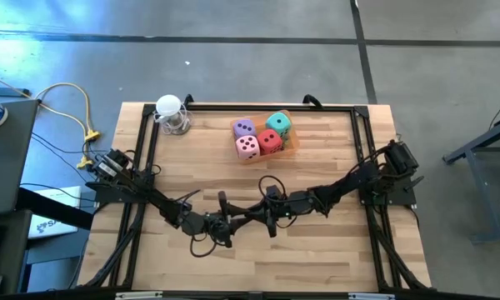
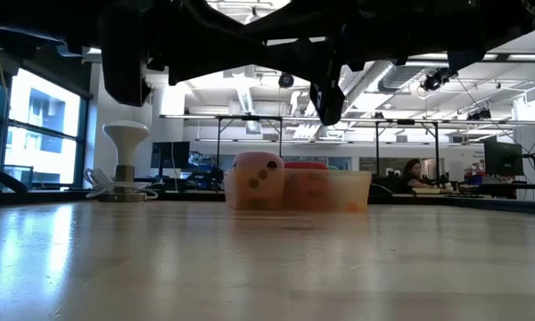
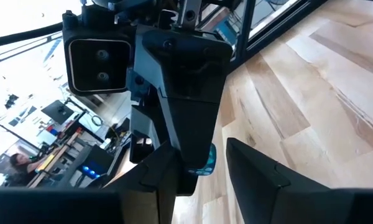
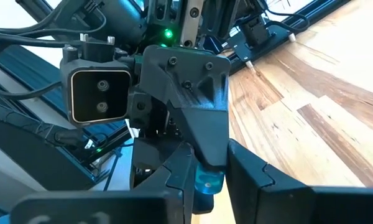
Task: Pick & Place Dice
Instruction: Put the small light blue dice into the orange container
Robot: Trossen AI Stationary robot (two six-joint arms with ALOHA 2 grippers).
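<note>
High view has all four dice (image 1: pixel 261 136) bunched in the tray (image 1: pixel 293 147); both arms meet mid-desk, can't tell finger state. I'd grab the pink die (image 1: pixel 247 147) first.

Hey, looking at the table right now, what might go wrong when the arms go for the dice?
1. The left gripper and right gripper face each other closely at mid-table, so either arm swinging out may clip the other.
2. The pink die, red die, purple die and teal die sit packed together in the orange tray, leaving little room for jaws; grabbing one may shove its neighbours.
</note>
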